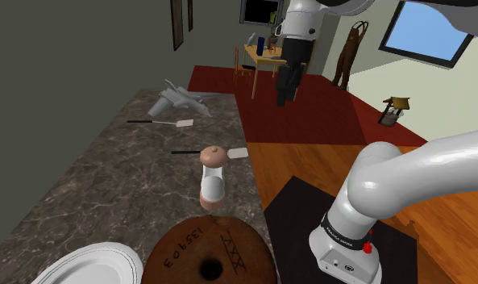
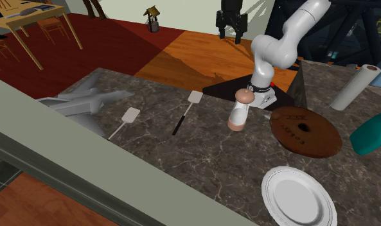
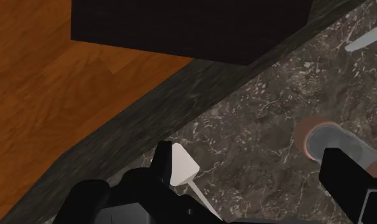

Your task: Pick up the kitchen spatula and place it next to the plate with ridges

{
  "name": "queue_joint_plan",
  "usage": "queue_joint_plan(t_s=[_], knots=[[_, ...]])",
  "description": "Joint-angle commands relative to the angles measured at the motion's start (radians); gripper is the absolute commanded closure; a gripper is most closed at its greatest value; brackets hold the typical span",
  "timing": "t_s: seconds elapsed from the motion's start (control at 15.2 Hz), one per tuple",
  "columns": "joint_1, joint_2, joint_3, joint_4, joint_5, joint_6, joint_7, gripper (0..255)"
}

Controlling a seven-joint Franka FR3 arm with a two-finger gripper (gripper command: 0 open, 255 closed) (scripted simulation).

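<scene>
Claw (image 1: 287,87) hangs high off the desk (image 1: 84,185), upper middle of the shoulder view. Fingers apart, nothing held. Spatula (image 1: 238,152) lies flat mid-frame, white blade at the desk edge, near an upright pinkish bottle (image 1: 212,181). Another spatula (image 1: 183,123) lies further up-left, by a grey model plane (image 1: 176,98). White plate (image 1: 92,262) sits lower left, well apart from both, beside a brown disc (image 1: 229,242).

- spatula (image 1: 239,152) (image 2: 184,115) (image 3: 180,164): white square head, thin black handle; flat on the dark stone counter (image 1: 108,173), head by the counter's edge, handle pointing inward.
- plate (image 1: 120,252) (image 2: 272,180): white, round, ridged rim; flat on the same counter, well apart from the spatula.
</scene>
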Motion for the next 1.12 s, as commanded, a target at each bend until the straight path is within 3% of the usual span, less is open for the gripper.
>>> queue_joint_plan(t_s=[0.0,0.53,1.06], knots=[[0.0,0.0,0.0,0.0,0.0,0.0,0.0,0],[0.066,0.186,-0.018,-0.078,-0.029,0.301,-0.177,0],[0.131,0.44,-0.025,-0.066,-0.035,0.582,-0.342,0]])
